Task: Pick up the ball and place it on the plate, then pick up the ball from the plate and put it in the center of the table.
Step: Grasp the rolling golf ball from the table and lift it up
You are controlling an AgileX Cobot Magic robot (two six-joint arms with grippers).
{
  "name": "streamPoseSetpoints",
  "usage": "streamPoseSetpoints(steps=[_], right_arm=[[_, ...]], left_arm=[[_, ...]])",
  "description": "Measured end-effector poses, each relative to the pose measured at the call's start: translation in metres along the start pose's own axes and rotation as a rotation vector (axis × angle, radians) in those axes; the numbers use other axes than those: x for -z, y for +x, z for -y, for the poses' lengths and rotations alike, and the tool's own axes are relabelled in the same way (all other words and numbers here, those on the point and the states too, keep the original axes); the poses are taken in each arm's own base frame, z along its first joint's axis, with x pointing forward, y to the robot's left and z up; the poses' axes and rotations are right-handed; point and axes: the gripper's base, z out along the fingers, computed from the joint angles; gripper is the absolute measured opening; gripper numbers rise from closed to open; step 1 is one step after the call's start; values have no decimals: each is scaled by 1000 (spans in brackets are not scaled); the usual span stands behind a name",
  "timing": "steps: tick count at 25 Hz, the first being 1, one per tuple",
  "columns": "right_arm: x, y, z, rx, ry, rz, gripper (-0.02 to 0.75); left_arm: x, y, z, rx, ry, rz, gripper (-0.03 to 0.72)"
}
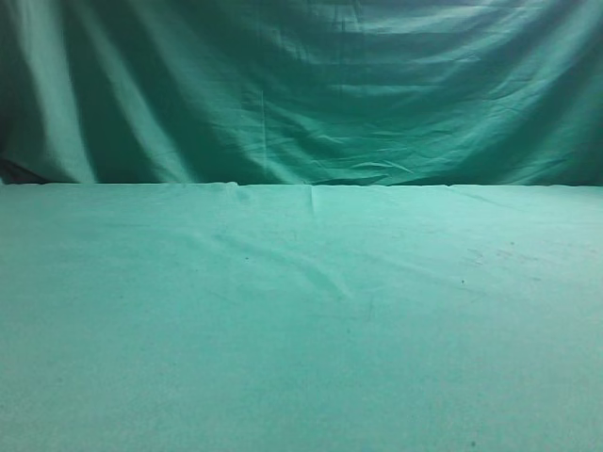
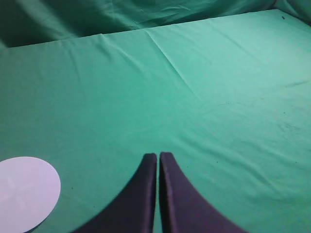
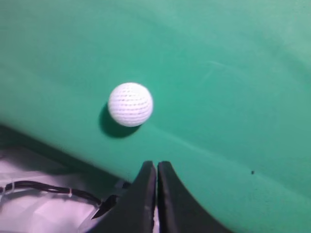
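Draped green backdrop curtain (image 1: 301, 85) behind; black cable (image 3: 43, 188) on white surface (image 3: 34, 213).

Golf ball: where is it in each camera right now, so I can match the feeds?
Exterior view: not in it.
Left wrist view: not in it.
Right wrist view: the ball lies left of centre on the table, just ahead of the shut right claw, near the table's edge.
Shared landmark: the teal-green cloth.

A staged robot-testing setup, like a lab: a wide desk (image 1: 301, 320) covered in wrinkled teal-green cloth, with a draped green backdrop curtain (image 1: 301, 85) hung behind it (hiding any room beyond). Past the desk's edge, a black cable (image 3: 43, 188) lies over pale material.
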Motion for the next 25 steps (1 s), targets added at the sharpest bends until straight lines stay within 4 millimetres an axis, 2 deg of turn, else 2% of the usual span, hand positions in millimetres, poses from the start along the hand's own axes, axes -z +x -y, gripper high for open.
streamPoseSetpoints(steps=[8, 9, 10, 11, 16, 18, 25], right_arm=[[-25, -21, -20, 81, -17, -54, 0], [-28, -23, -20, 81, -15, -67, 50], [-31, -26, -20, 79, -13, -75, 50], [-34, -28, -20, 85, -12, -82, 134], [-46, -37, -21, 110, -8, -93, 449], [-51, -40, -21, 111, -5, -108, 529], [-73, -48, -20, 70, 12, -195, 529]], left_arm=[[0, 0, 0, -2, 2, -3, 0], [0, 0, 0, -3, 2, -3, 0], [0, 0, 0, -3, 2, -3, 0], [0, 0, 0, -3, 3, -4, 0], [0, 1, 0, -13, 3, -6, 0], [0, 1, 0, -15, 3, -6, 0], [0, 1, 0, -28, 6, -9, 0]])
